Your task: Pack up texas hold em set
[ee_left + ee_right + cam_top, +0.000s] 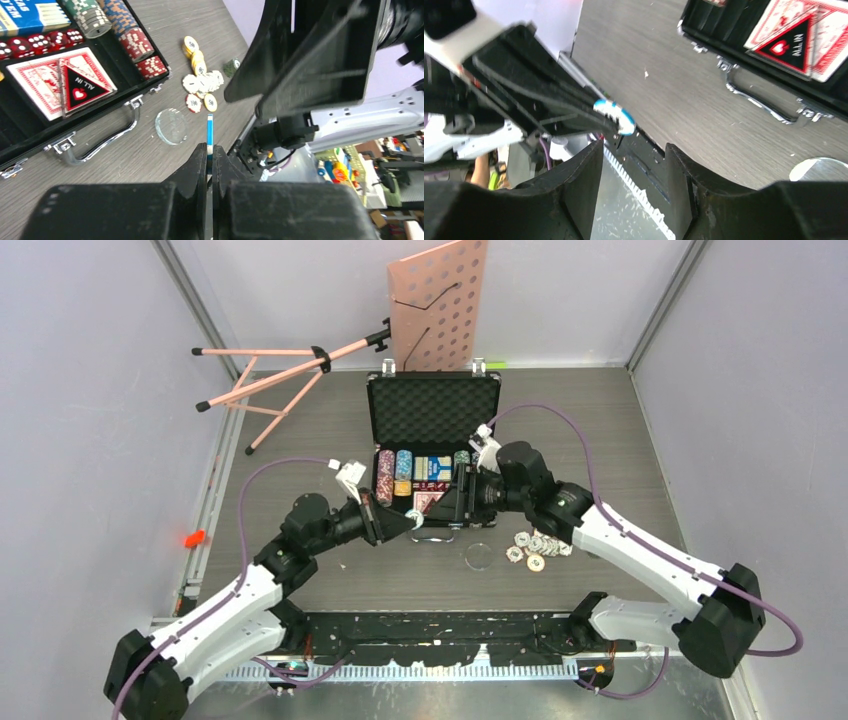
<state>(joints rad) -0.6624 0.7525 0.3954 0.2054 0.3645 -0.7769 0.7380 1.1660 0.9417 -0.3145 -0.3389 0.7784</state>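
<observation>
The black briefcase (432,410) lies open mid-table, with its foam lid upright. Its tray holds chip stacks (394,472), card decks (433,468), a red deck (42,80), a triangular "ALL IN" marker (80,86) and red dice (35,42). My left gripper (412,524) (210,150) is shut on a blue-and-white chip (210,127) (616,115), held edge-on above the table in front of the case handle (100,145). My right gripper (452,512) (631,170) is open and empty, facing the held chip at close range.
Several loose chips (535,545) (200,85) lie on the table right of the case. A clear disc (479,557) (171,126) lies in front of the handle. A pink music stand (440,300) leans at the back, with its tripod (270,380) lying to the left.
</observation>
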